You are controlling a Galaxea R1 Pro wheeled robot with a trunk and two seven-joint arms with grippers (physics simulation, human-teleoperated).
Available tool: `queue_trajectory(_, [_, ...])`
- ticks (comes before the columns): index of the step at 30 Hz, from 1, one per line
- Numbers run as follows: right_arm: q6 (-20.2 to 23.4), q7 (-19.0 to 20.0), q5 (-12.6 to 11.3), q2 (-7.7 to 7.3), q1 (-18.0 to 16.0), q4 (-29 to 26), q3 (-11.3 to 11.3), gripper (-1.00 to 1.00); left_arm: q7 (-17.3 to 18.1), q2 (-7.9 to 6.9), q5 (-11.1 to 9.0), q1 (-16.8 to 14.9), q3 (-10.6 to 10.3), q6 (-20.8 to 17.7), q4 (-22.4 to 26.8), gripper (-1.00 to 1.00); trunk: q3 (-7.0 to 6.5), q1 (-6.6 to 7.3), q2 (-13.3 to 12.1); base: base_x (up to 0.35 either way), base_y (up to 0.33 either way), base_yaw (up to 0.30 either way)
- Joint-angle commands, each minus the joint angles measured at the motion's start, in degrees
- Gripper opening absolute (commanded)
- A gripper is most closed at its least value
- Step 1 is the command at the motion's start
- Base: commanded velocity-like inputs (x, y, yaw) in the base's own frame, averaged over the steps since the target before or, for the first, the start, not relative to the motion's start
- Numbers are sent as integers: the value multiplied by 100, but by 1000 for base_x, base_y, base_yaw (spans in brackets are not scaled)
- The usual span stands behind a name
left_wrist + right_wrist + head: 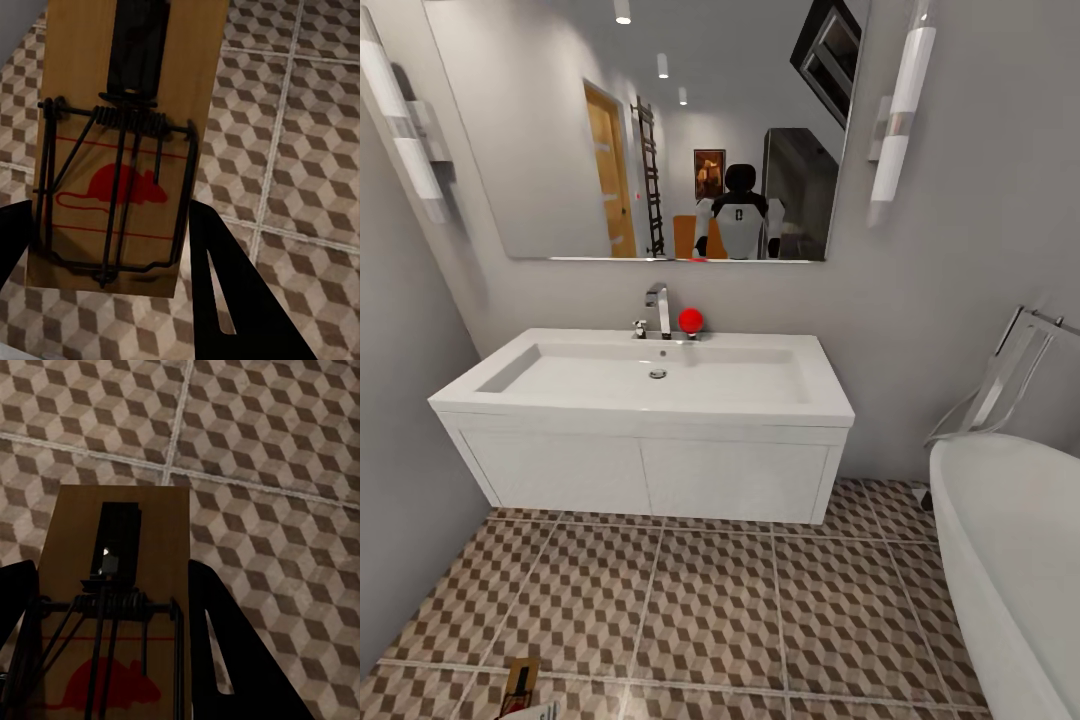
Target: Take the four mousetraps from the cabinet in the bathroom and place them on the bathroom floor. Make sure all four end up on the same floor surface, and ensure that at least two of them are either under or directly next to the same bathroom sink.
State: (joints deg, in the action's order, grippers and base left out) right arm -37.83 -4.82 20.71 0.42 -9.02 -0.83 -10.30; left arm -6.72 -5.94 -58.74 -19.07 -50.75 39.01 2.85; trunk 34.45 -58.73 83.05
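Wooden mousetrap [112, 150] clamped in left pincer [109, 247], second mousetrap [112, 607] clamped in right pincer [105, 607], above tiled bathroom floor [262, 450]

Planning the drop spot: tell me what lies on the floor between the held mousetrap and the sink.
Head view: bare patterned floor separates the mousetrap at the lower edge from the sink; nothing lies there.

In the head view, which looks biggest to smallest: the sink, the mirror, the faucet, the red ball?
1. Mirror, though the sink looks nearly as large.
2. Sink.
3. Faucet.
4. Red ball, much like the faucet.
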Motion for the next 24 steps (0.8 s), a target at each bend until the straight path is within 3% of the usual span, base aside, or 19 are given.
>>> queue_trajectory(1, [-14,-28,45,1,-3,4,-24,-100,-89,-4,21,0,-49,0,14,-100,5,0,3,0,0,0])
queue_trajectory(24, [-14,-28,44,1,-3,4,-24,-100,-88,-4,21,0,-49,-8,14,-100,5,0,3,0,0,0])
